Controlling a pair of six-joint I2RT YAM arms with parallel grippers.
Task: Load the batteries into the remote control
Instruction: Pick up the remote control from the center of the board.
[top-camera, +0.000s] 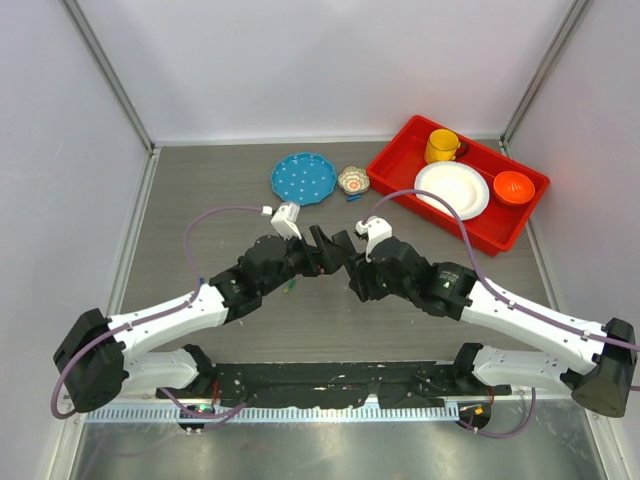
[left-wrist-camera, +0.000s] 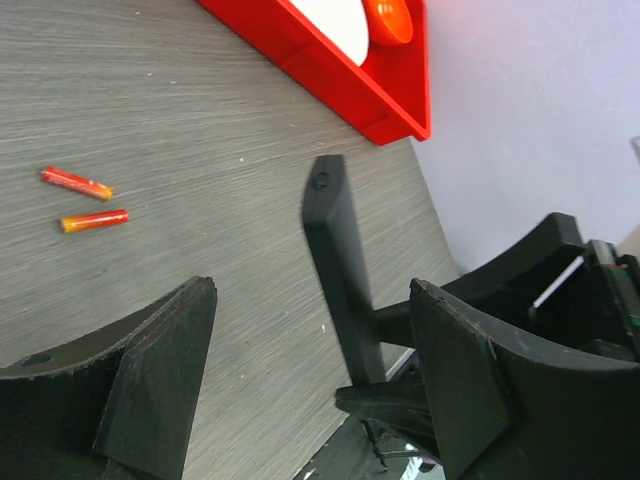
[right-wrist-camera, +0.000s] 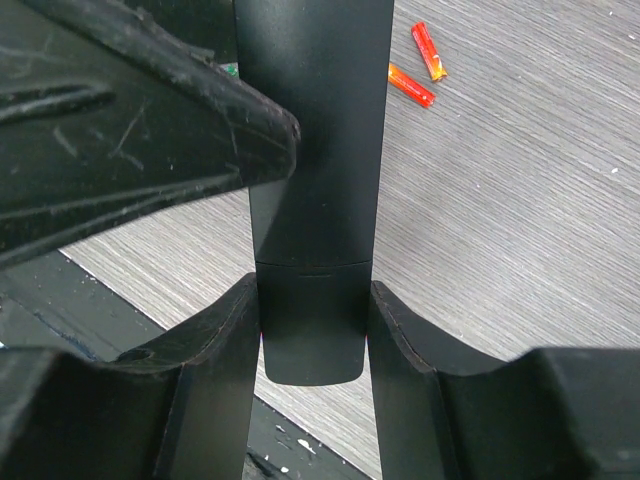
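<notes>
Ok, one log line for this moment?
right gripper: shut on remote | left gripper: open, by remote | orange sticks: on table

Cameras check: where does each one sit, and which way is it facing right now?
Top external: above and behind the bases, looking down on the table; both arms show.
Left wrist: on the left gripper, facing across the table toward the red tray; its open fingers show.
Right wrist: on the right gripper, looking along the remote control it clamps; both fingers show.
Shared: both wrist views catch the remote control and the two orange sticks.
</notes>
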